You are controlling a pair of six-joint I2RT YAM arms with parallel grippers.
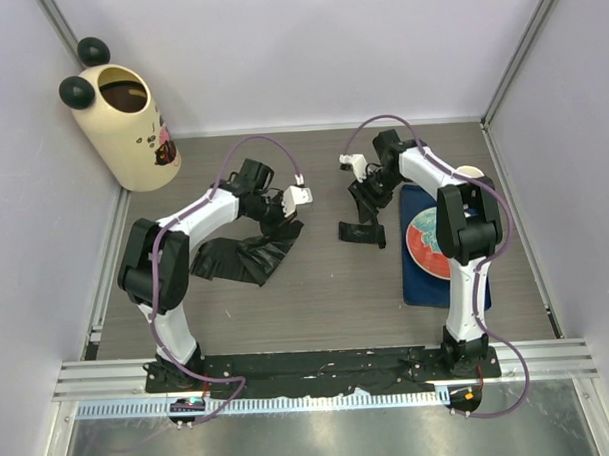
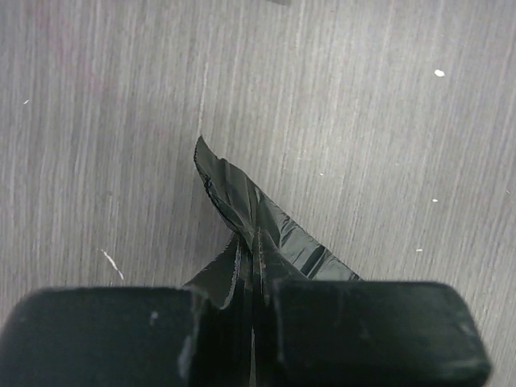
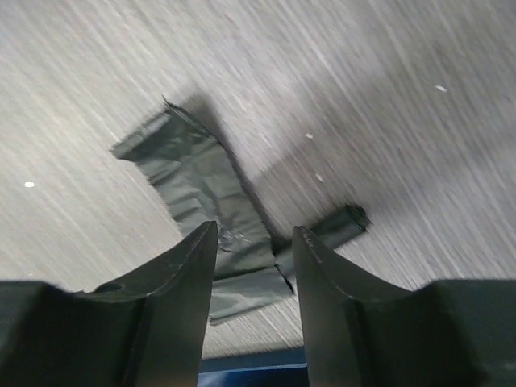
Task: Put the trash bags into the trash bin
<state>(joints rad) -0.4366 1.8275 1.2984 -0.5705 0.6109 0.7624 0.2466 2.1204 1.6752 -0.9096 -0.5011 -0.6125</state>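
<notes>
The cream trash bin [image 1: 121, 119] with black ball ears stands upright at the far left corner, its brown inside showing. A long black trash bag [image 1: 240, 255] lies crumpled on the table. My left gripper [image 1: 279, 214] is shut on its right end. In the left wrist view the bag [image 2: 250, 210] is pinched between the closed jaws of that gripper [image 2: 256, 282]. A second, folded black bag [image 1: 363, 233] lies mid-table. My right gripper [image 1: 369, 198] is open just above it. In the right wrist view this bag [image 3: 201, 181] lies flat below the open gripper [image 3: 254, 242], untouched.
A blue mat [image 1: 422, 284] with a red and teal plate [image 1: 430, 242] lies right of the second bag; its edge shows in the right wrist view [image 3: 250, 375]. A paper cup [image 1: 470, 172] stands behind the right arm. Walls enclose the table on three sides.
</notes>
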